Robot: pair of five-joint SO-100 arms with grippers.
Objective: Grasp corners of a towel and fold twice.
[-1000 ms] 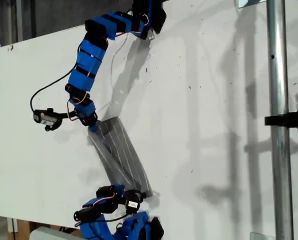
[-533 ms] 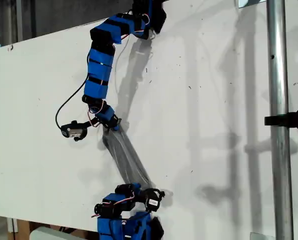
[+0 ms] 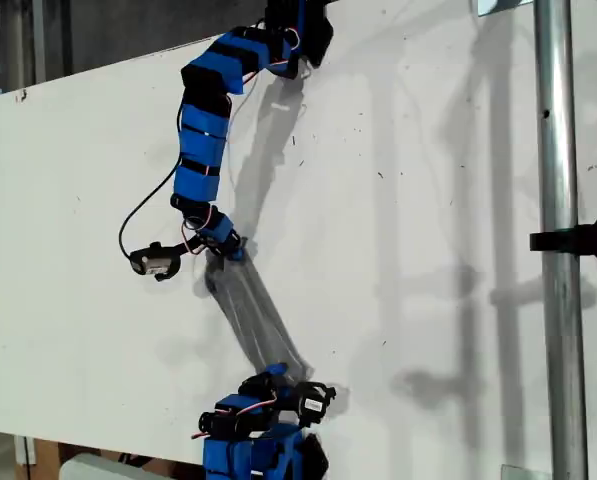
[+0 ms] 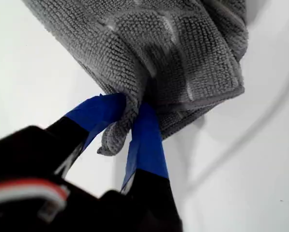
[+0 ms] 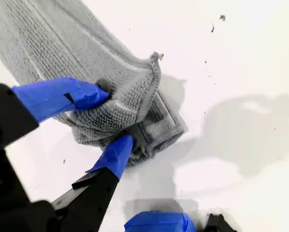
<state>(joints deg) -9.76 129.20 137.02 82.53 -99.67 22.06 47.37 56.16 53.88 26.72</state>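
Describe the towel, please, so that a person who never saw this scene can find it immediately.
On the white table, look between the two blue arms in the exterior view. The towel is the narrow grey band stretched diagonally between them, one end pinched by a gripper. It is the only cloth there: soft, knobbly, with thin pale stripes.

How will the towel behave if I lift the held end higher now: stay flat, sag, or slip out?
The towel will probably sag below the grip: it already bunches into soft folds where my first tool pinches it. Its looped, nubby weave suggests decent friction, so slipping seems unlikely. My second tool is open around a thick wad of several layers, which may shift or partly unfold when lifted.
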